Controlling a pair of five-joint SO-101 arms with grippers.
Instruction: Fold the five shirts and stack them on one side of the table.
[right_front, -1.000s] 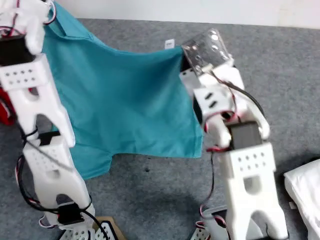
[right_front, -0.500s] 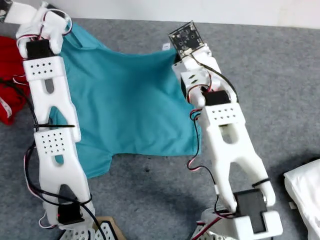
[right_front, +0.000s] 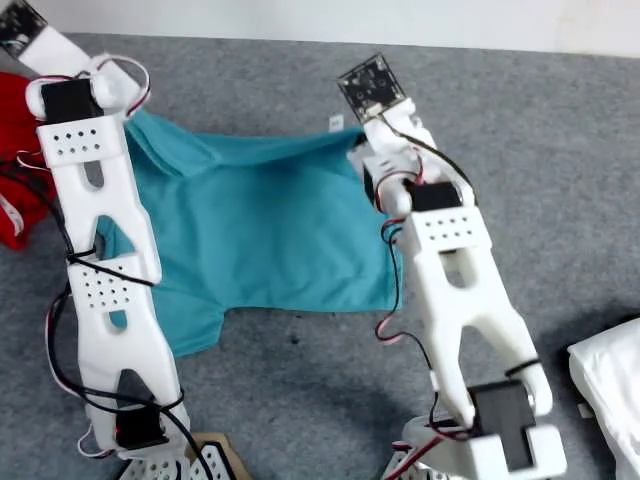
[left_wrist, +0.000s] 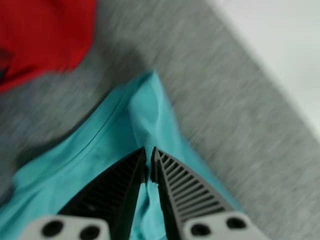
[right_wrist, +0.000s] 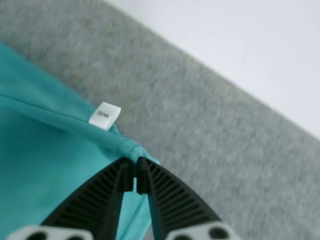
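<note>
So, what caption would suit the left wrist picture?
Left gripper shut on an edge of the teal shirt, red cloth lying beyond.

Teal shirt (right_front: 260, 230): short-sleeved, spread across the middle of the grey table (right_front: 560, 150), far edge rumpled, its two far corners pinched in my left gripper (left_wrist: 148, 152) and my right gripper (right_wrist: 134, 167). Red shirt (right_front: 12, 150): bunched, at the left edge. White shirt (right_front: 610, 385): at the right edge, near side.
</note>
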